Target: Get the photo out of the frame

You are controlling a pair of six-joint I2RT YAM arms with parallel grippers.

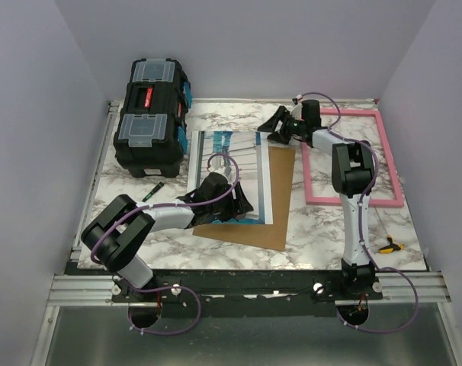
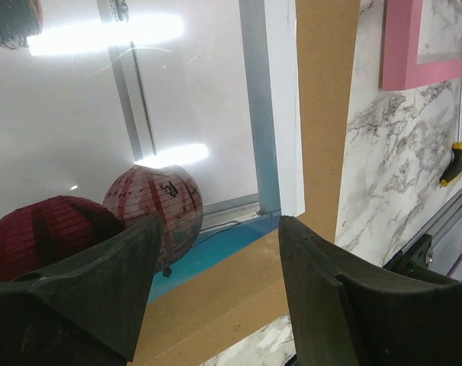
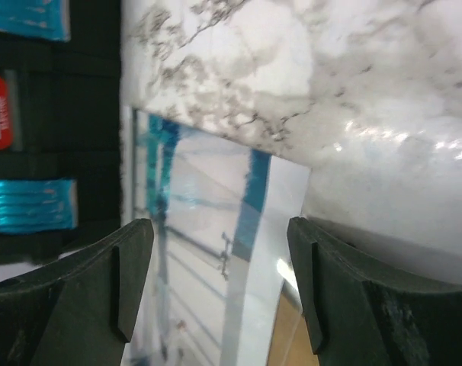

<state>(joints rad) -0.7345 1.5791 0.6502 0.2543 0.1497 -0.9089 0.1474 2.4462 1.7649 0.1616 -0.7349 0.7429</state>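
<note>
1. Placement: the photo (image 1: 246, 164) is laid flat on a brown backing board (image 1: 280, 191) in the middle of the marble surface (image 1: 322, 229), outside the frame (image 1: 360, 113).
2. The pink frame is set apart to the right, and marble is seen through its opening.
3. The left tool (image 2: 219, 229) is held low over the photo's near end, where 2 red balls (image 2: 155, 206) are printed. Its jaws are parted and nothing is grasped.
4. The right tool (image 3: 219, 229) is poised by the photo's far right corner, likewise released, with nothing held between its fingers.
5. A black toolbox (image 1: 149, 114) is placed at the far left, just beside the photo.
</note>
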